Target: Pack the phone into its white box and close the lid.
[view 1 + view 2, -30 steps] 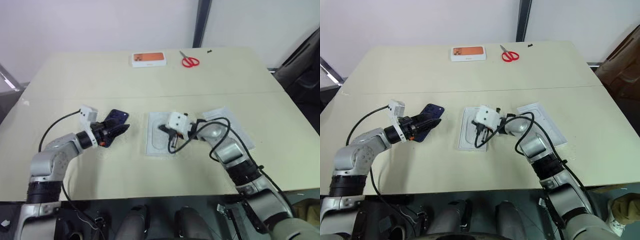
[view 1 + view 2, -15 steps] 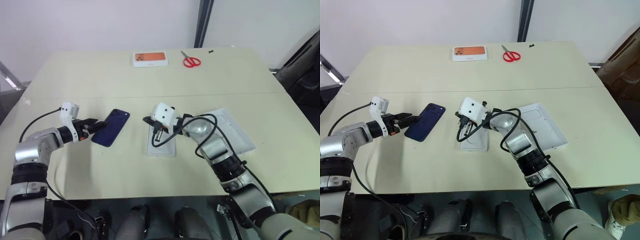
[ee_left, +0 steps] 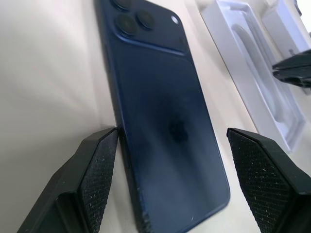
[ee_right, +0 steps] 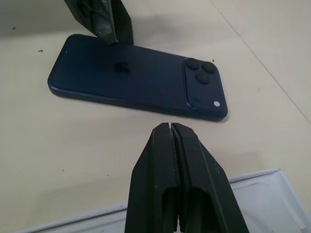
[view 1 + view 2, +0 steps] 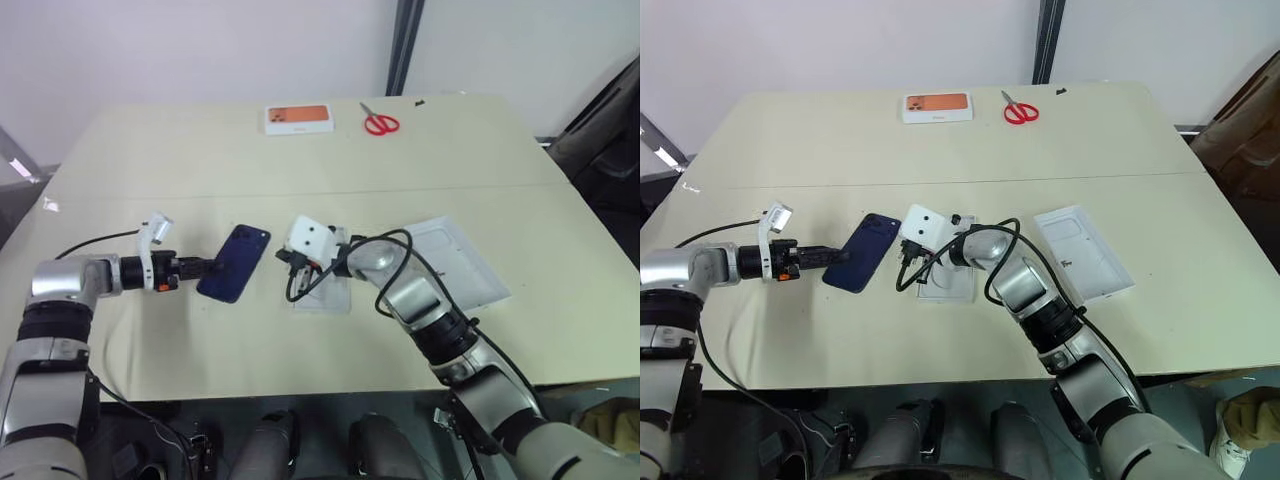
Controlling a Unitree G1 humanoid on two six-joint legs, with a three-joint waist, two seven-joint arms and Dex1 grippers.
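Note:
The dark blue phone [image 5: 236, 263] lies flat, back up, left of centre on the table. My left gripper [image 5: 200, 268] reaches in from the left and stands open astride the phone's lower part [image 3: 170, 145], with one finger [image 3: 97, 170] against its long edge. My right gripper [image 4: 170, 125] is shut and empty, its tip just short of the phone's other long edge. Under the right wrist lies a white insert with an oval recess [image 5: 330, 293]. A raised rim surrounds it, and I cannot tell if that is the white box. The lid [image 5: 458, 262] lies open side up at the right.
An orange-topped white box [image 5: 298, 118] and red scissors [image 5: 380, 123] sit by the table's far edge. A seam crosses the tabletop [image 5: 150, 340] beyond the phone. Black cables loop from both wrists.
A second ago the phone lay flat at my left gripper; it still lies flat. The left arm has swung outward. The right gripper, still shut, moved left from over the insert towards the phone.

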